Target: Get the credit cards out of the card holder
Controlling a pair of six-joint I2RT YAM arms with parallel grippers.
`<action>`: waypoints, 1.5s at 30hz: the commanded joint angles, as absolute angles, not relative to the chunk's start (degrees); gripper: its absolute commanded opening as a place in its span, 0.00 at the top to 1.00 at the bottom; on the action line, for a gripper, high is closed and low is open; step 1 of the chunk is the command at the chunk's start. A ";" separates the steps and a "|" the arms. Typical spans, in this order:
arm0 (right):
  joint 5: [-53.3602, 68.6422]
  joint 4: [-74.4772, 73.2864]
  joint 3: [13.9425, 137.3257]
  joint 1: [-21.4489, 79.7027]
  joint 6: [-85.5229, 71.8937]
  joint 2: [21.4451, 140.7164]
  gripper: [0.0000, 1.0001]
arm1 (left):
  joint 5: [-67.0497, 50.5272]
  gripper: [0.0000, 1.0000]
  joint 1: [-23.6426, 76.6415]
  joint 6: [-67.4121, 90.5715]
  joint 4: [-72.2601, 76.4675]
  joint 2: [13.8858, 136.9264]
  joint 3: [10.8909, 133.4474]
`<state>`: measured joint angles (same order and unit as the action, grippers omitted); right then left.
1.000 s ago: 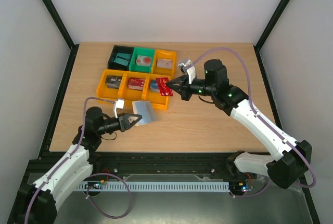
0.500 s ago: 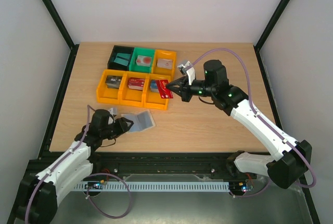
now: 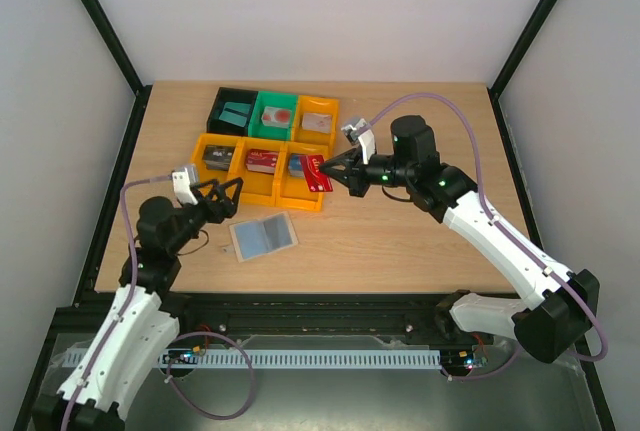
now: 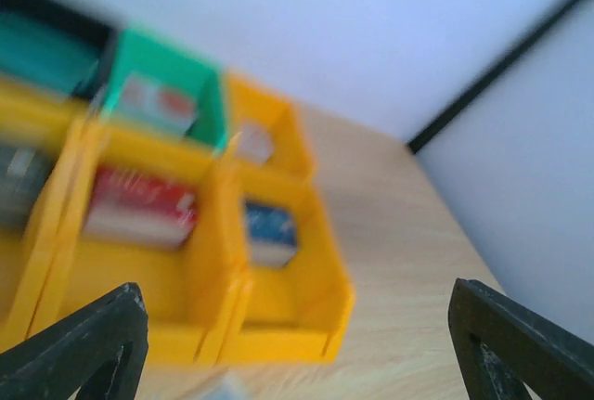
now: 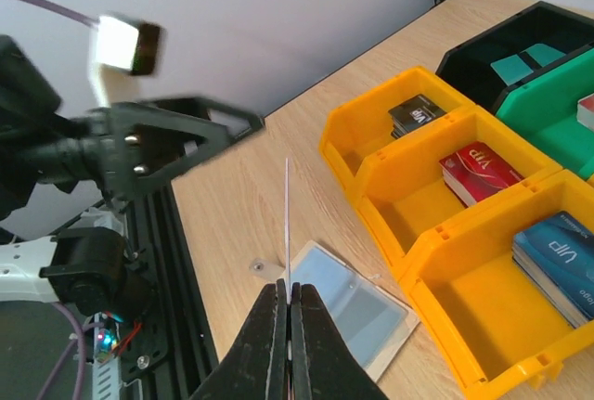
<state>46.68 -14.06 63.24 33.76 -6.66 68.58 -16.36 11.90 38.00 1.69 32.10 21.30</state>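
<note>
The card holder (image 3: 263, 238) lies opened flat on the table, grey-blue inside facing up, with nothing gripping it; the right wrist view also shows the card holder (image 5: 357, 315). My left gripper (image 3: 227, 198) hovers open and empty to its upper left, clear of it. In the blurred left wrist view the left gripper (image 4: 302, 363) has its fingers (image 4: 93, 344) spread wide before the orange bins. My right gripper (image 3: 334, 171) is shut on a red credit card (image 3: 316, 172) over the right end of the front orange bins. From the right wrist that card (image 5: 288, 224) appears edge-on, pinched in the right gripper (image 5: 290, 293).
A row of orange bins (image 3: 255, 187) holds stacks of cards. Behind it stand a black bin (image 3: 233, 111) with teal cards, a green bin (image 3: 274, 114) and another orange bin (image 3: 317, 121). The table's front rail (image 3: 300, 301) lies close below the holder.
My left gripper opened and let go of the card holder, which dropped flat onto the table. The left arm then rose and swung back left. The right arm kept still with the red card.
</note>
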 commanded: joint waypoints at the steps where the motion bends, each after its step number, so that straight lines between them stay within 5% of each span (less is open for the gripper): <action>1: 48.91 -15.43 65.31 33.83 -8.46 68.71 0.98 | -27.28 0.11 14.38 0.65 17.65 25.81 23.74; 9: 51.38 -13.34 65.68 37.26 -12.32 70.94 0.98 | -28.51 0.10 24.96 -93.74 22.38 15.58 10.17; 13: 52.42 -10.06 66.16 40.55 -15.44 73.33 0.98 | -36.28 0.16 25.68 -117.43 35.87 19.43 4.64; 25: 53.47 -10.44 68.67 45.33 -15.12 80.13 0.98 | -28.20 0.35 32.18 -120.51 41.53 26.76 5.41; 36: 55.67 -15.35 70.26 47.22 -11.37 83.24 0.98 | -22.98 0.65 32.79 -117.31 37.62 27.07 6.90; 41: 55.47 -15.38 70.60 47.35 -11.19 84.00 0.98 | -22.62 0.96 33.33 -116.81 37.30 26.91 7.01; 45: 52.91 -15.50 71.03 47.29 -10.94 83.86 0.98 | -21.79 0.98 34.13 -115.75 36.27 26.43 6.79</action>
